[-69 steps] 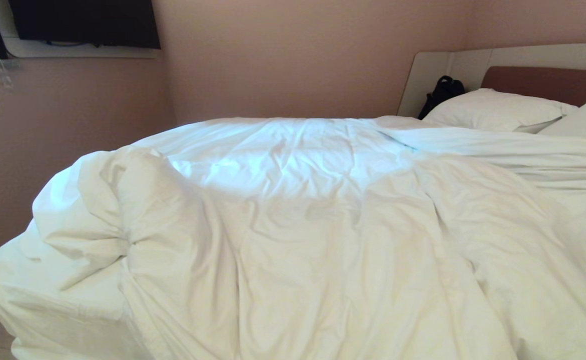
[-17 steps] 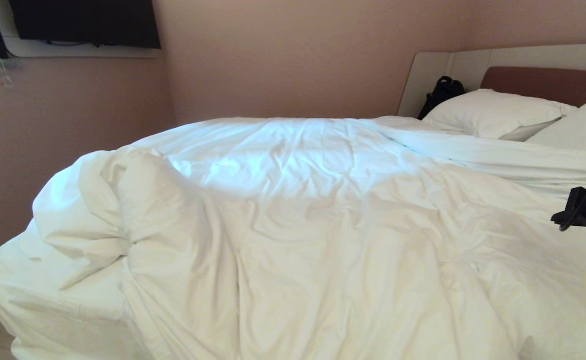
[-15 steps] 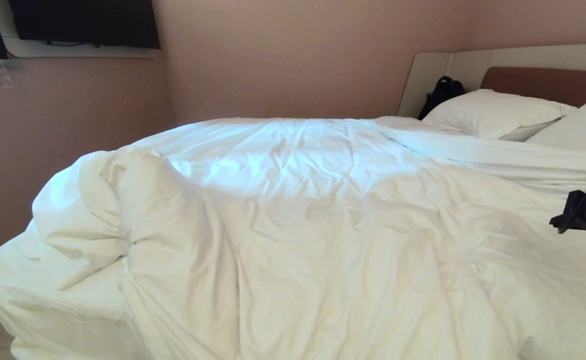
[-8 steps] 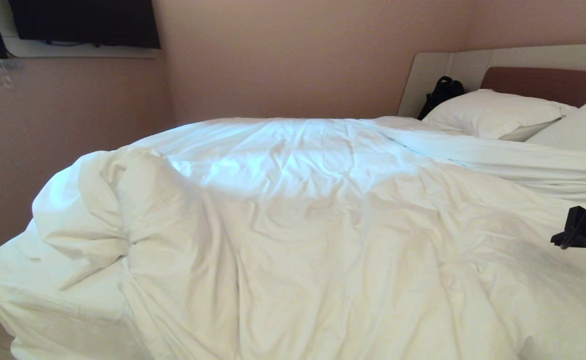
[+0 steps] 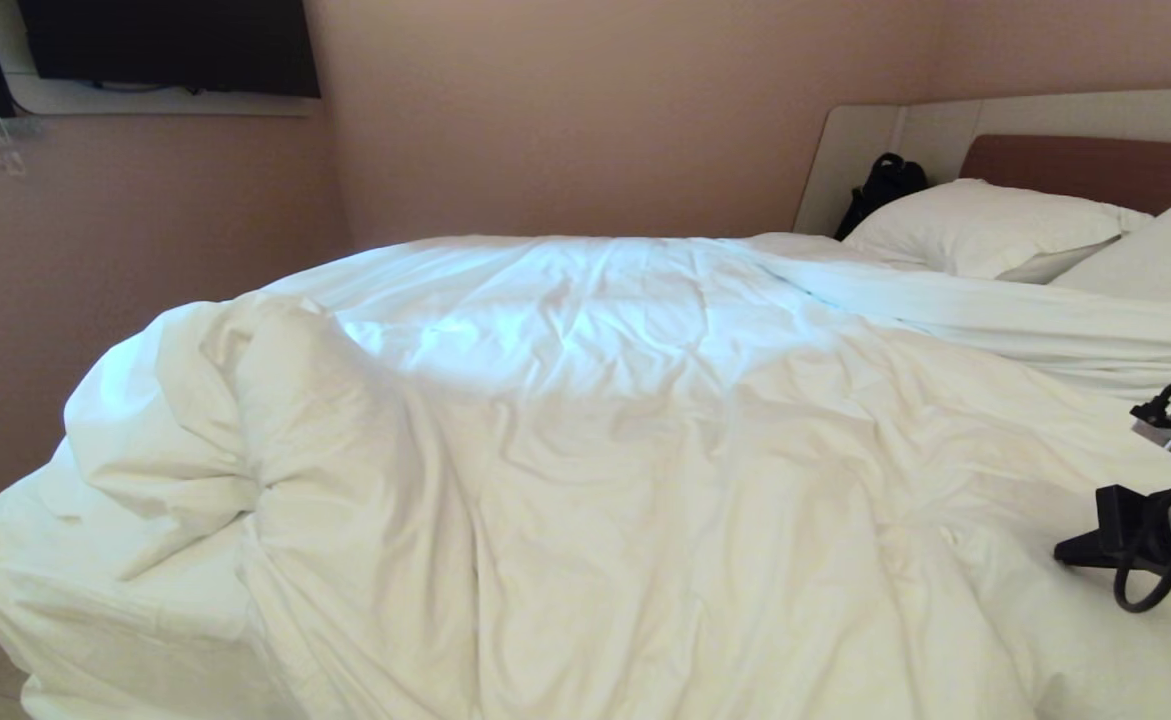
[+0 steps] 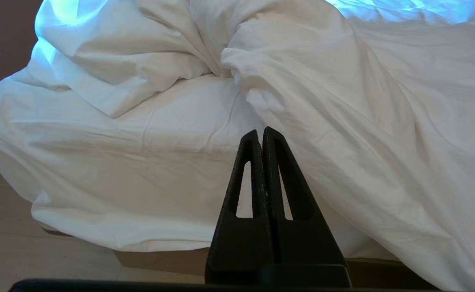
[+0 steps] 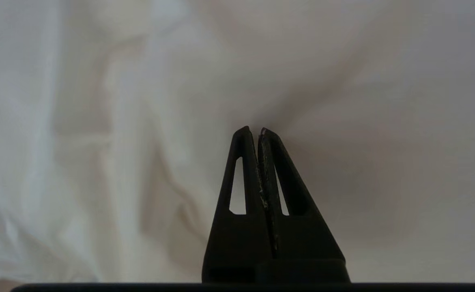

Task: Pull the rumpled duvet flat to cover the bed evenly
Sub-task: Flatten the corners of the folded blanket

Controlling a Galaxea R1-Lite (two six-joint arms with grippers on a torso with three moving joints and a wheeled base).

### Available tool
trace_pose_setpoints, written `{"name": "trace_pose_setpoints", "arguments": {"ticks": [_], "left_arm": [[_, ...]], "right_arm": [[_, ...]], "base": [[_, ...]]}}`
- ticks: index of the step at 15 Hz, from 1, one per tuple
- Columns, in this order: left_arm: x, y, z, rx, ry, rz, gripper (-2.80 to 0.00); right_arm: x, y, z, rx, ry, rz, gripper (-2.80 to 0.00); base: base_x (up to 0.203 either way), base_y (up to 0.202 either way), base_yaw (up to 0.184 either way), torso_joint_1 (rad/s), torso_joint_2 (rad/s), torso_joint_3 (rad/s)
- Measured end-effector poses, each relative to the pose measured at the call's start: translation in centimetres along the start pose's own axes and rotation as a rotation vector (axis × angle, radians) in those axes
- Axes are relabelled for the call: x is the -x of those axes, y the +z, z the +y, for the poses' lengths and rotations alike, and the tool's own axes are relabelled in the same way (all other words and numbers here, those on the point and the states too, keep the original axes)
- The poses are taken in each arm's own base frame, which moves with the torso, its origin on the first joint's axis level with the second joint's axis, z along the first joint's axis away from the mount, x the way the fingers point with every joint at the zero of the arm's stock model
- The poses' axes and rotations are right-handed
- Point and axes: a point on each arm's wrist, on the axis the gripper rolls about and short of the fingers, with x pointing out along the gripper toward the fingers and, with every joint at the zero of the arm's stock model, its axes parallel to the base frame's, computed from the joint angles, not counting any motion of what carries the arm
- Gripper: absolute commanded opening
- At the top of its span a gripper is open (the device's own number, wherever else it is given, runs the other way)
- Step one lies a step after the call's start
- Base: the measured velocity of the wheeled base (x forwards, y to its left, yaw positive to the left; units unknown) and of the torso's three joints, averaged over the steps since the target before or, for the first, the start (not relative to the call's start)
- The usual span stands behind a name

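- Duvet: a thick, puffy white quilt in a creased cotton cover, spread over most of the bed from the near edge to the far side; its surface is crossed by shallow folds and ridges
- Bunched corner: on the robot's left the duvet is rolled back on itself into a tall, rounded hump, with deep gathered creases where the folds meet
- Mattress sheet: laid bare beside the bunched corner; it runs smooth over the mattress edge and hangs down the side, above the tan base
- Far half of the duvet: lit pale blue-white, flatter than the near half; toward the pillows its upper edge forms a long raised band
- Pillows: two plump white pillows at the head end, against the brown headboard panel with its beige surround; a black bag stands beside them
- Right gripper: fingers pressed together, holding nothing, poised close over the duvet's creased cloth at the right of the head view
- Left gripper: fingers shut and empty, held low before the bed's near side, pointing toward the bare sheet and the duvet's hanging edge
- Dark screen: mounted on the wall at upper left
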Motion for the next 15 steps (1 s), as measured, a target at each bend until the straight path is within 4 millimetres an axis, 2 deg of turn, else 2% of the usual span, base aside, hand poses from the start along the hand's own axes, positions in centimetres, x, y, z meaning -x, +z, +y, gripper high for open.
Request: {"name": "trace_pose_setpoints", "arguments": {"ticks": [3, 8, 9, 15], "left_arm": [[0.0, 0.0, 0.0, -0.001, 0.000, 0.000, -2.80], [0.0, 0.0, 0.0, -0.001, 0.000, 0.000, -2.80], [0.0, 0.0, 0.0, 0.000, 0.000, 0.000, -2.80], [0.0, 0.0, 0.0, -0.001, 0.000, 0.000, -2.80]], "right_arm": [[1.4, -1.2, 2.9, 0.092, 0.064, -0.017, -2.80], [1.7, -3.6, 5.0, 0.150, 0.127, 0.023, -2.80], [1.7, -3.9, 5.2, 0.157, 0.132, 0.030, 0.00], [0.6, -4.9, 5.7, 0.192, 0.141, 0.090, 0.00]], "base": [[0.000, 0.000, 0.000, 0.000, 0.00, 0.000], [0.000, 0.000, 0.000, 0.000, 0.00, 0.000], [0.000, 0.000, 0.000, 0.000, 0.00, 0.000], [0.000, 0.000, 0.000, 0.000, 0.00, 0.000]]}}
